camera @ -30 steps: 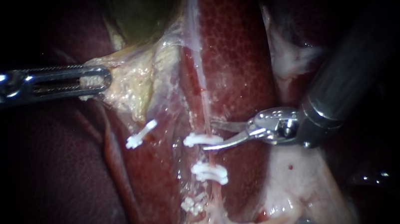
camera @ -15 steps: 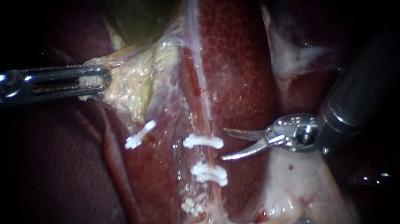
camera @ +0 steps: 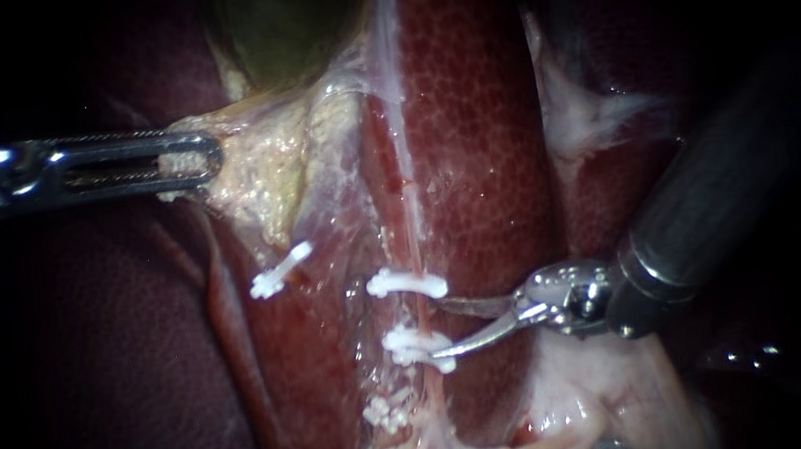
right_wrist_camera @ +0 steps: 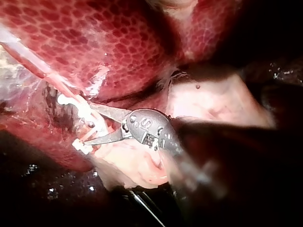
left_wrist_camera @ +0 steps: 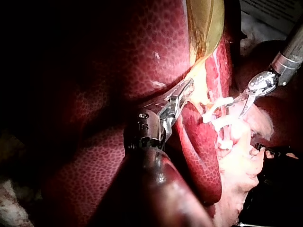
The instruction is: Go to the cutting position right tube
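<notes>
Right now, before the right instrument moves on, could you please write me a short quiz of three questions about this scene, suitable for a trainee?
1. True or false: the right instrument's pincer is shut.
2. What does the left instrument's pincer hold? A) a white clip; B) pale yellowish tissue; C) nothing.
3. Fill in the missing word: the right instrument's pincer reaches the right tube at the stretch bounded by two white ____.

Key:
1. False. A gap shows between its two blades, and nothing is gripped.
2. B.
3. Clips: the upper clip and the lower clip, which the lower blade crosses.
</notes>
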